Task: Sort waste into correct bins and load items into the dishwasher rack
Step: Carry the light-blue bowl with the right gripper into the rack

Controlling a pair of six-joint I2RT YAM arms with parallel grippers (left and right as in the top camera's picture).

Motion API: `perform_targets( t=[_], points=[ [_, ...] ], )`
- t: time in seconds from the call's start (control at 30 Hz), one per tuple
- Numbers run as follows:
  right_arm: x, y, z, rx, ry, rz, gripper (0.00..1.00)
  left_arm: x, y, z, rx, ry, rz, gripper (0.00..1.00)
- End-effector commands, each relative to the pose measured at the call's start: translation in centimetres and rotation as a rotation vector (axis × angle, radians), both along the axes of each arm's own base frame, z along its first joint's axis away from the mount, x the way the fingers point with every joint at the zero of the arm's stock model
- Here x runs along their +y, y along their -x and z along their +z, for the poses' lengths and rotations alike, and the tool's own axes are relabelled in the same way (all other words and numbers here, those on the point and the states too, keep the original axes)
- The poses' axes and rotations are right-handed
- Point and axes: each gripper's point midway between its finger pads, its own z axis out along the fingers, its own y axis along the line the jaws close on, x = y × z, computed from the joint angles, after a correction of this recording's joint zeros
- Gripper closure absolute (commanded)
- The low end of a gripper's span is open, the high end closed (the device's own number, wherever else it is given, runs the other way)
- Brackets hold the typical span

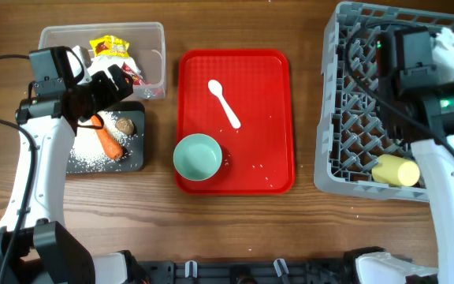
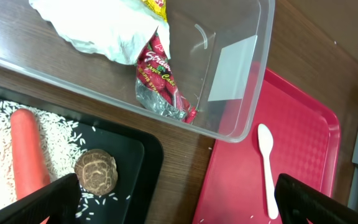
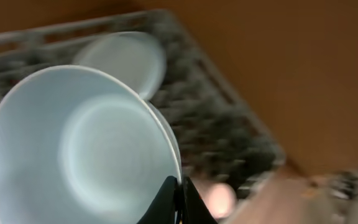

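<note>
While left gripper (image 2: pixel 180 204) gapes empty — right gripper (image 3: pixel 178 198) pinches smooth round bowl (image 3: pixel 73 143) rim.

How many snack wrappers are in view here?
2. A yellow wrapper and a red wrapper, both in the clear bin beside the tissue; more may be hidden under it.

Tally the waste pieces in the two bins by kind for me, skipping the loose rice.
Wrappers: 2 (yellow wrapper, red wrapper), clear bin
Tissue: 1, clear bin
Carrot: 1, black bin
Brown lump: 1, black bin
Total: 5
</note>
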Motion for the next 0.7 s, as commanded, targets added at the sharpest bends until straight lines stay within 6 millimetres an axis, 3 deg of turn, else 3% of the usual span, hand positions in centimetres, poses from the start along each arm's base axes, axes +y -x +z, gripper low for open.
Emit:
perform_targets(
  t=[0.0, 0.13, 0.33, 0.53, 0.67],
  points=[
    [-4.2, 1.6, 2.6, 0.010, 0.232, -0.191, 0.96, 0.2, -0.2, -0.1, 0.003, 0.000, 0.016, 0.00],
    [-8.1, 1.7, 1.7, 0.193, 0.325, -0.277, 0.96, 0.2, -0.2, -0.1, 0.003, 0.000, 0.016, 0.00],
    [-12.3, -1.3, -0.4, 0.462, 0.428, -0.295, 0.96, 0.2, -0.2, -0.1, 0.003, 0.000, 0.016, 0.00],
    [-13.3, -4.0, -3.2, 0.645, 0.493, -0.272, 0.96, 0.2, -0.2, -0.1, 0.003, 0.000, 0.016, 0.00],
    [-13.8, -2.7, -6.9, 0.784, 0.483, -0.252, 0.96, 0.2, -0.2, -0.1, 0.003, 0.000, 0.016, 0.00]
  ],
)
